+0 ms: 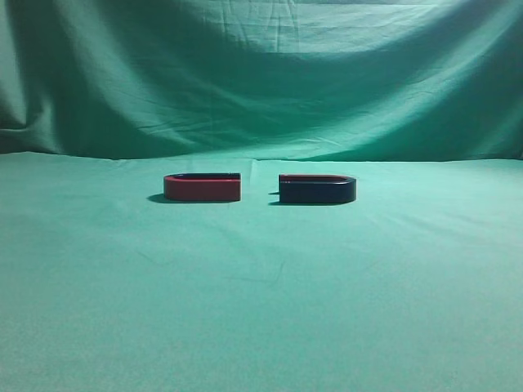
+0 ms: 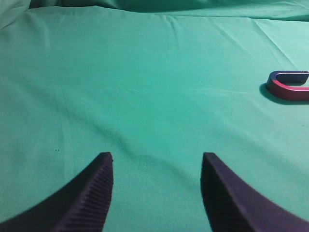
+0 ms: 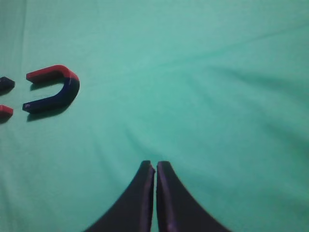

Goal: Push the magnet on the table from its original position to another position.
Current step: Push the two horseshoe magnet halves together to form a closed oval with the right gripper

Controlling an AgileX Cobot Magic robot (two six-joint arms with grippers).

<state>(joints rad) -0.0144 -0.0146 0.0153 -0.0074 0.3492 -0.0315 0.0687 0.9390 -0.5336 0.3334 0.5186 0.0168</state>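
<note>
- Nearest to you in the left wrist view: the left gripper (image 2: 157, 191) has its two dark ribbed fingers (image 2: 84, 203) spread wide apart, bare green cloth between them, nothing held.
- In the right wrist view, the right gripper (image 3: 155, 193) has its fingertips pressed together, only a hairline seam between them (nothing is caught there).
- Both hang above the table (image 1: 261, 310), well apart from either magnet; you will not find the grippers in the exterior view.
- Mid-table: the magnet (image 1: 317, 189) lies flat, right of centre, open end facing left.
- Just beside it, not touching: the red magnet (image 1: 202, 187), open end facing right, so the two mouths face each other across a small gap.
- Farthest back: the draped backdrop (image 1: 261, 73), creased.
</note>
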